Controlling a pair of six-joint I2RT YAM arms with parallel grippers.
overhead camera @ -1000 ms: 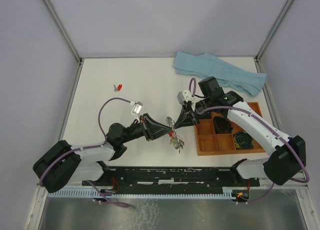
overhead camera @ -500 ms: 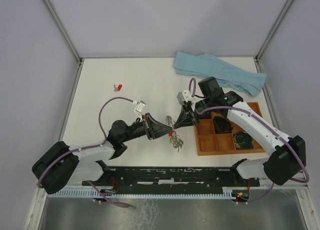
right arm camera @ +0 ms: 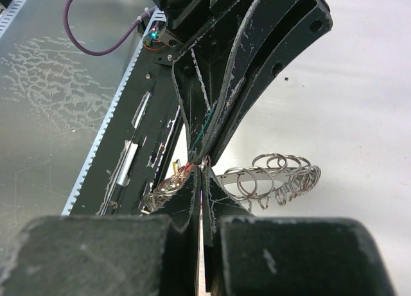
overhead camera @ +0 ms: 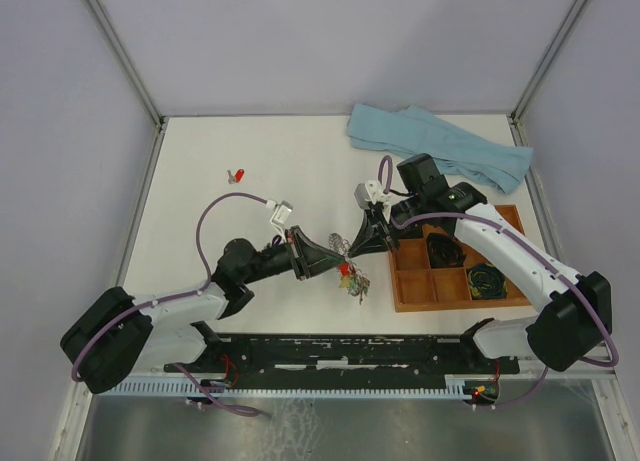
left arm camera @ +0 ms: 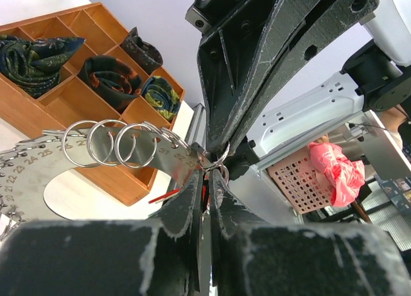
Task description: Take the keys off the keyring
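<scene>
Silvery numbered keyring [left arm camera: 38,161], fringed with loops, red and green keys [overhead camera: 352,278] dangling

From overhead we look down on the whole surface [overhead camera: 250,161], the keyring [overhead camera: 345,251] near centre. Our left wrist camera peers along the left hand [left arm camera: 205,180], tight against the keyring; our right wrist camera, along the right hand [right arm camera: 200,177], faces it closely from the opposite side. All three views share the keyring.

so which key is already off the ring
The red-headed key lying alone on the table, back left. The other keys hang in a bunch below the ring, mid-table.
</scene>
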